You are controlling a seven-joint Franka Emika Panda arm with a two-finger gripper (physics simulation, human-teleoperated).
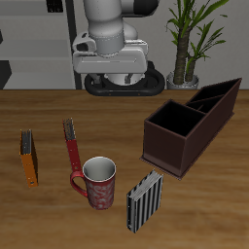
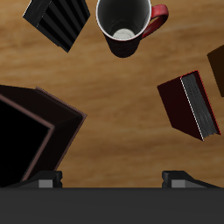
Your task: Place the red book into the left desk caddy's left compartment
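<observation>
Exterior view: the red book (image 1: 70,144) is standing upright on the table (image 1: 58,209), just behind the mug (image 1: 98,183) and well apart from the left desk caddy (image 1: 191,124). The gripper (image 2: 112,179) is hanging above, its fingers (image 2: 48,180) spread apart, gripping nothing.

**What stays out of sight**

In the exterior view the gripper's fingertips show below the hand. The wrist camera clips the left desk caddy (image 2: 35,140), the striped book (image 2: 59,22) and the orange-brown book (image 2: 218,70) at its edges; only finger stubs (image 2: 48,181) show.
</observation>
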